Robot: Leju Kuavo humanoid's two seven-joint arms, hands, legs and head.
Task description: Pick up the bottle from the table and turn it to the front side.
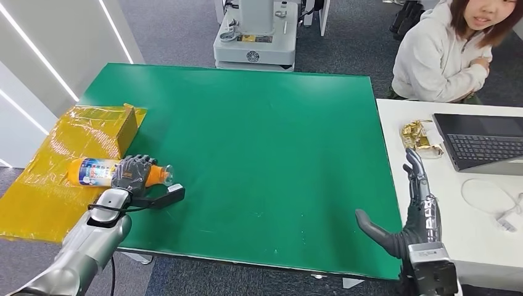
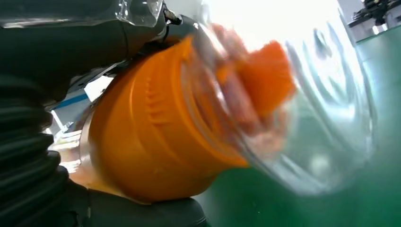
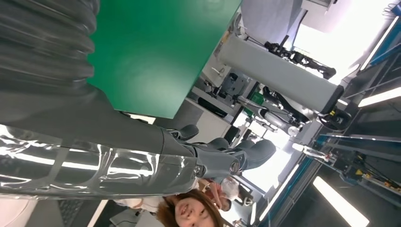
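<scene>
An orange bottle with a blue and white label lies on its side at the left edge of the green table. My left hand is wrapped over its neck end, fingers curled around it. The left wrist view shows the bottle very close, its orange neck and clear plastic against the thumb. My right hand hovers at the table's right front corner with fingers straight and thumb spread, holding nothing. The right wrist view shows this hand with fingers extended.
A yellow plastic-wrapped box and yellow sheet lie left of the bottle. A white side table on the right carries a laptop, a gold wrapper and a cable. A person sits behind it. A robot base stands beyond the table.
</scene>
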